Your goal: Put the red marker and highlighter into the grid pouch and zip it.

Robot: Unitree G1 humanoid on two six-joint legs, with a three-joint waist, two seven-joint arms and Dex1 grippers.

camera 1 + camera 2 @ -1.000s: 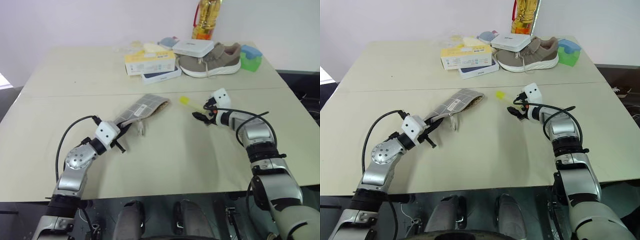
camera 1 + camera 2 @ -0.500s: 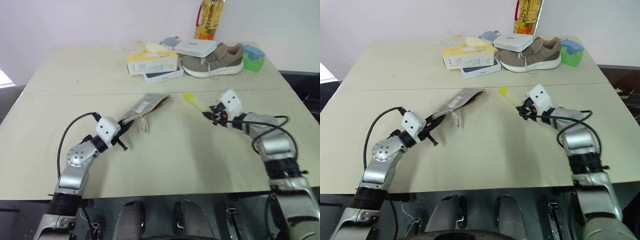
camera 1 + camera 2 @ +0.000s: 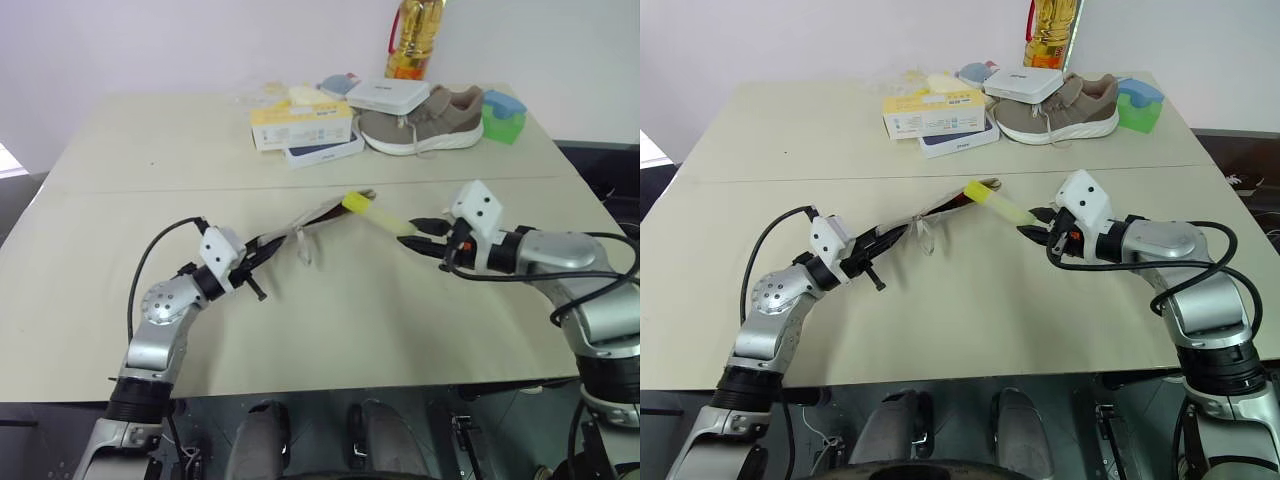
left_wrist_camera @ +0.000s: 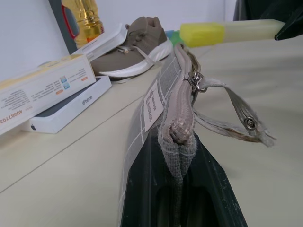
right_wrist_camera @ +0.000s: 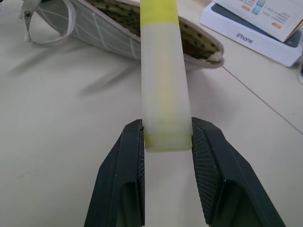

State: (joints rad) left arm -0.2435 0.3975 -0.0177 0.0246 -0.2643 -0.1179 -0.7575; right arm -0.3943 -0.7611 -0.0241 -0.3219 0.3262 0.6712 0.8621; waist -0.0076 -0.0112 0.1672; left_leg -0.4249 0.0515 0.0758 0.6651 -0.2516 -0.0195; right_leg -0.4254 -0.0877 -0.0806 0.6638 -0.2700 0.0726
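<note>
My right gripper (image 3: 415, 232) is shut on the tail end of the pale yellow highlighter (image 3: 378, 214), held clear of the table. Its bright yellow cap points at the open mouth of the grid pouch (image 3: 300, 222). In the right wrist view the highlighter (image 5: 163, 80) runs from between the pads to the pouch's (image 5: 102, 30) dotted lining. My left gripper (image 3: 262, 248) is shut on the pouch's near end and holds the pouch (image 4: 156, 101) on edge, zipper side up, its strap hanging. The red marker is hidden.
At the table's far side stand a tan shoe (image 3: 420, 120), a pale carton (image 3: 303, 126), a dark phone box (image 3: 322, 152), a white box (image 3: 388, 94), an oil bottle (image 3: 414, 38) and a green container (image 3: 502, 117). The near table (image 3: 330, 330) is bare.
My right gripper closed on the highlighter, lifted it off the table and brought its cap to the pouch's mouth. The left gripper tipped the pouch up onto its edge.
</note>
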